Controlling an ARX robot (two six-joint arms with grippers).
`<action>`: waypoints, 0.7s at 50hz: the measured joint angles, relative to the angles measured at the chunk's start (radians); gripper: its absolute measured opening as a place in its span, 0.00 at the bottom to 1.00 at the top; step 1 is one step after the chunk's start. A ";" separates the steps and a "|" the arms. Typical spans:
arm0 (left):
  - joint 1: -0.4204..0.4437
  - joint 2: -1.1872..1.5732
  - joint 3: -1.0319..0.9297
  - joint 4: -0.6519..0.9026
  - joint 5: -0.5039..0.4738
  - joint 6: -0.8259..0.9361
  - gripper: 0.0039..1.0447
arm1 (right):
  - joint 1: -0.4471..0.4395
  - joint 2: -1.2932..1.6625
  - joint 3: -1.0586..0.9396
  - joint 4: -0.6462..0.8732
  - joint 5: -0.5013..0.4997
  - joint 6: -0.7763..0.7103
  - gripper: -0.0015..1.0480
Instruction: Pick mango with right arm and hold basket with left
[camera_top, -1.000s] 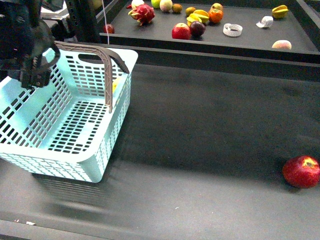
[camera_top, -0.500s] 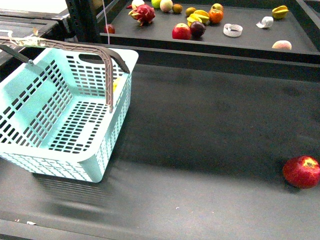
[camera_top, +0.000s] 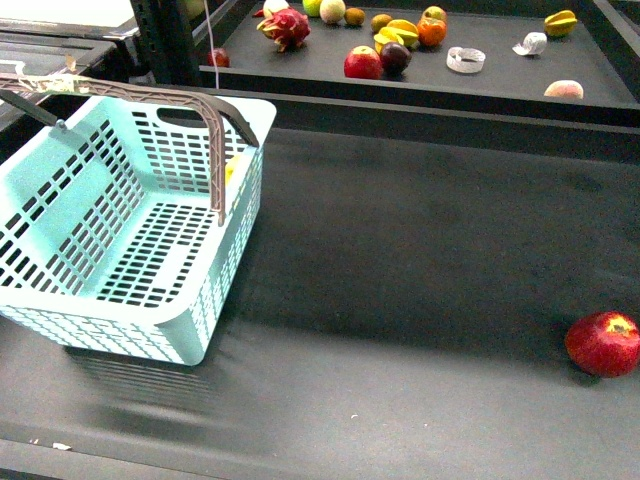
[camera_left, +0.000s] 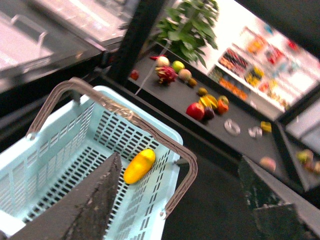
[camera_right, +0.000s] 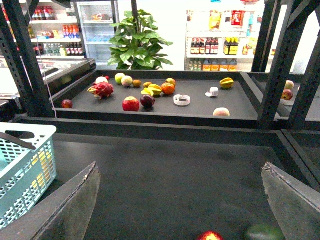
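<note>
The light-turquoise basket (camera_top: 140, 240) stands at the left of the dark table, both grey-brown handles raised. The yellow mango (camera_left: 139, 165) lies on the basket's floor by its far wall; in the front view only a yellow patch of the mango (camera_top: 231, 168) shows through the slots. My left gripper (camera_left: 180, 159) hangs open high above the basket (camera_left: 60, 165), touching nothing. My right gripper (camera_right: 180, 167) is open over bare table, with the basket (camera_right: 22, 167) off to one side. Neither arm shows in the front view.
A red apple (camera_top: 603, 343) lies at the table's right edge, and the same apple (camera_right: 210, 236) shows in the right wrist view beside a blurred green object (camera_right: 262, 232). A raised shelf (camera_top: 500, 80) behind the table carries several fruits, among them a dragon fruit (camera_top: 286, 26).
Two seconds ago my left arm hung at the basket's far left rim in the front view; it has since left that view. The basket and apple have not moved.
</note>
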 joint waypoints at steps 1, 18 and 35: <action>0.006 -0.020 -0.012 0.002 0.042 0.109 0.62 | 0.000 0.000 0.000 0.000 0.000 0.000 0.92; 0.111 -0.280 -0.125 -0.137 0.163 0.413 0.02 | 0.000 0.000 0.000 0.000 0.000 0.000 0.92; 0.112 -0.494 -0.164 -0.286 0.165 0.422 0.02 | 0.000 0.000 0.000 0.000 0.000 0.000 0.92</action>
